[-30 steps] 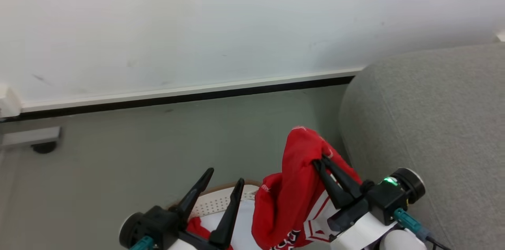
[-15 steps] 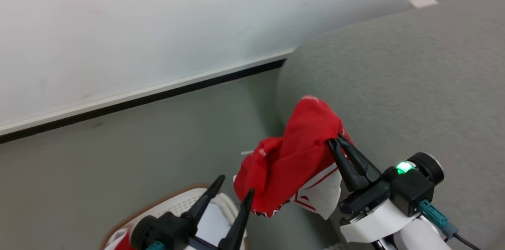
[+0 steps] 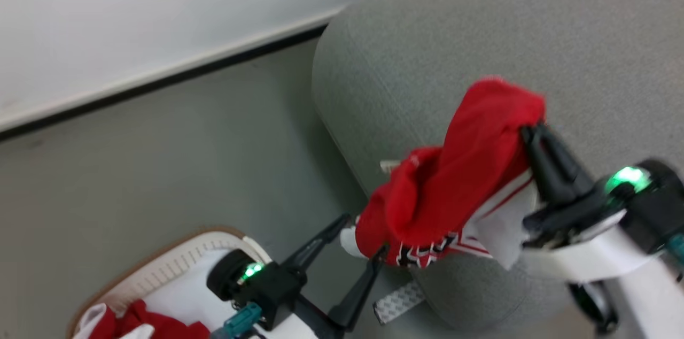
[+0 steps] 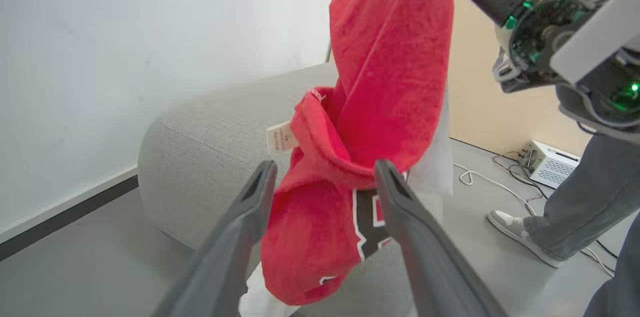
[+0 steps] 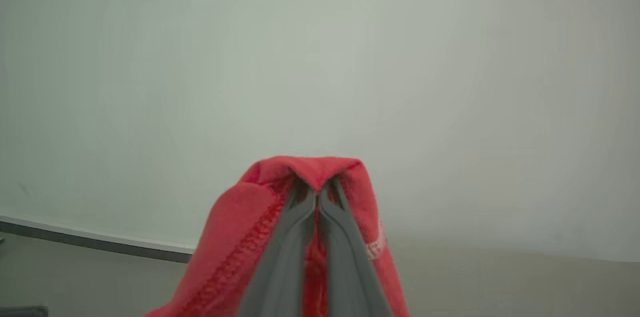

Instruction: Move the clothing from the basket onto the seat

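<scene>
Bright, even indoor light; soft shadows, slight motion blur, wide-angle wrist distortion.

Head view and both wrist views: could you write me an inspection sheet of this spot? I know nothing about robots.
Surface: grey floor, with the basket standing on it.
Job's things: red garment hanging from the right tool at the end of the sofa; more red clothing in the basket.
Clutter: pale perforated strip on the floor by the sofa.
Tools: right tool shut on the garment; left tool open, holding nothing.
Cables: white cable on the floor beside a small white box.
Surroundings: white wall; a person's leg and shoe.
</scene>
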Controlling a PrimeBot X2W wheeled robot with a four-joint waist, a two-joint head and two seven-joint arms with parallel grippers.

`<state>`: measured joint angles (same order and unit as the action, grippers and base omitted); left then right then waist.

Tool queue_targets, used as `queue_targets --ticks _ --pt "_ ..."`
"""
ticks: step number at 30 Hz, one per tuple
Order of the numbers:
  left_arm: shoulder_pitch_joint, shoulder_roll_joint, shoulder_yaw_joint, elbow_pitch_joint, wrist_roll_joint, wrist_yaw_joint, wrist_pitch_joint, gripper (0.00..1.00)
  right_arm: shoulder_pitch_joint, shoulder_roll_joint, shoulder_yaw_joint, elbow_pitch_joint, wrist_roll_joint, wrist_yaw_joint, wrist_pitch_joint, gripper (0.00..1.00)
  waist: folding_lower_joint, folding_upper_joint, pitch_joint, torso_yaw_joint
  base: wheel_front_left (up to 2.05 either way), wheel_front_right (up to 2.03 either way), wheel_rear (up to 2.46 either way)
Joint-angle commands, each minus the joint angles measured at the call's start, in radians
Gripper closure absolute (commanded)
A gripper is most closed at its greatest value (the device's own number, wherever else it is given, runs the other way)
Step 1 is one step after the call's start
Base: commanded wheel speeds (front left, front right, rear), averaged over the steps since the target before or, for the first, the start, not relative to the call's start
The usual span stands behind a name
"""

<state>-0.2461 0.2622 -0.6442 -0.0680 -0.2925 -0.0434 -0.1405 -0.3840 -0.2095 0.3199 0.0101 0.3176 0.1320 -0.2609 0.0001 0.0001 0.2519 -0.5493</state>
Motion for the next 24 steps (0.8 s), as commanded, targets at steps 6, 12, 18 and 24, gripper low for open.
queue_targets --ticks 6,12,18,24 --pt "-0.087 0.077 0.018 -0.063 0.064 -0.01 0.054 0.0 -0.221 -0.033 -0.156 0.03 0.058 -0.002 0.0 1.0 -0.0001 -0.0001 0.24 0.044 0.0 0.0 0.0" --pt "-0.195 0.133 0.032 -0.118 0.109 -0.037 0.082 0.0 -0.487 -0.094 -0.357 0.163 0.116 -0.002 0.038 1.0 -0.0001 -0.0001 0.407 0.106 0.0 0.0 0.0" --pt "-0.28 0.141 0.045 -0.131 0.123 -0.046 0.068 0.0 -0.712 -0.162 -0.542 0.379 0.064 -0.002 0.078 1.0 -0.0001 -0.0001 0.501 0.156 0.0 0.0 0.0" --pt "-0.301 0.131 0.054 -0.106 0.115 -0.039 0.043 0.0 -0.769 -0.132 -0.637 0.579 -0.036 -0.002 0.054 1.0 -0.0001 -0.0001 0.523 0.183 0.0 0.0 0.0"
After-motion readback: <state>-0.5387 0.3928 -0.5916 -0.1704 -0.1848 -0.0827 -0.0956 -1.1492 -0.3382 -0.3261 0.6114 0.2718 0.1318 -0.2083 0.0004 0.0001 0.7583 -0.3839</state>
